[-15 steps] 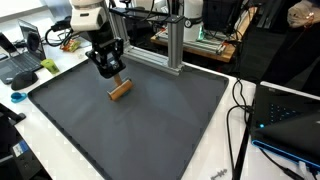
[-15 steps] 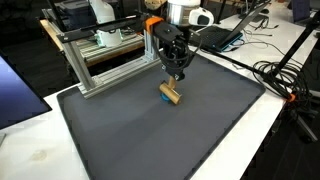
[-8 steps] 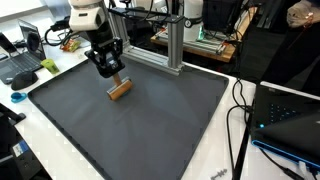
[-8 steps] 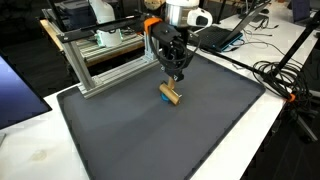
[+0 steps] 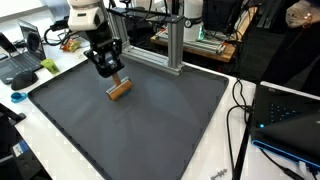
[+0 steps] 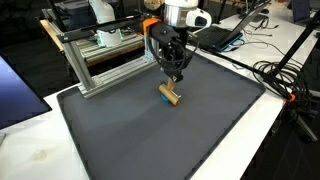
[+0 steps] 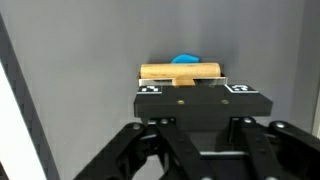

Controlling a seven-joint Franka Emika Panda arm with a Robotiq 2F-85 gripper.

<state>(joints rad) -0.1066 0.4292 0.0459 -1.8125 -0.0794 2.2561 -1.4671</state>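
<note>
- Where the dark mat covers the table, the wooden block is held by its handle in the gripper, toward the mat's far side.
- In the wrist view, a blue piece touches the block's far edge.
- The gripper hangs just above the block in both exterior views; its jaws are closed on the handle.
- An aluminium frame stands just beyond the mat's far edge.
</note>
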